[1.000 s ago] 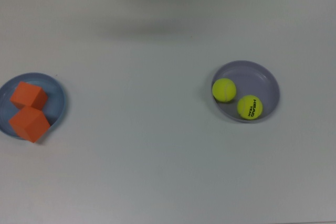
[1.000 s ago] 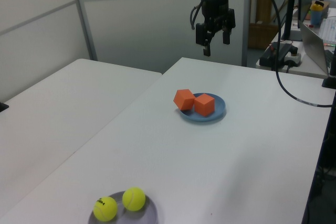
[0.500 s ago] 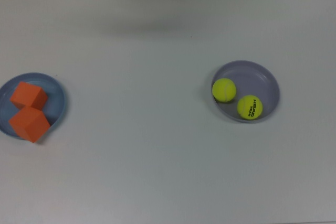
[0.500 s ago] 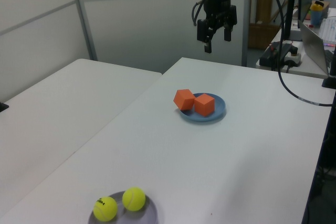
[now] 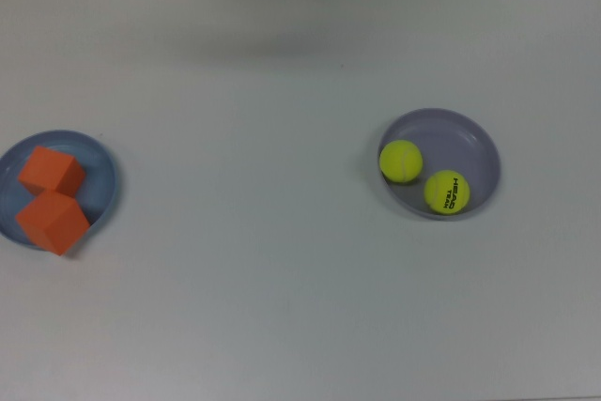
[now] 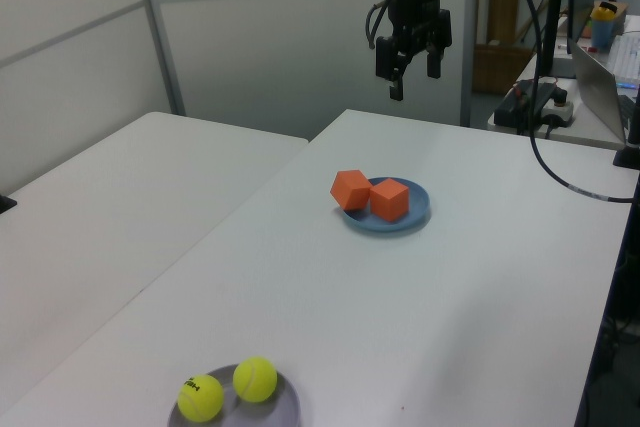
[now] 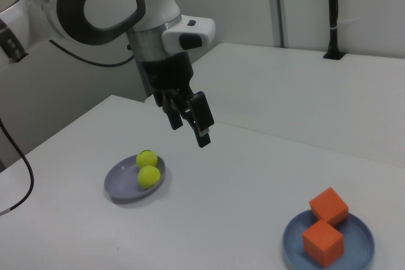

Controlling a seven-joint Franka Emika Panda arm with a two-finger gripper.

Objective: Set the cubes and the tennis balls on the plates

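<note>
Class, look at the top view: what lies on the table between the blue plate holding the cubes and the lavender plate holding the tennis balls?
Nothing: in the top view only bare white table runs between the blue plate and the lavender plate.

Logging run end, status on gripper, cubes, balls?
Gripper open, empty, high above table. Cubes on blue plate. Tennis balls on lavender plate. Nothing obstructing.

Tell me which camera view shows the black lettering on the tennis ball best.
The top view: the lettered tennis ball faces that camera, print uppermost, on the lavender plate. The left view shows the ball with only a small dark mark. In the right view the lettering is just a dark mark on the back ball.
</note>
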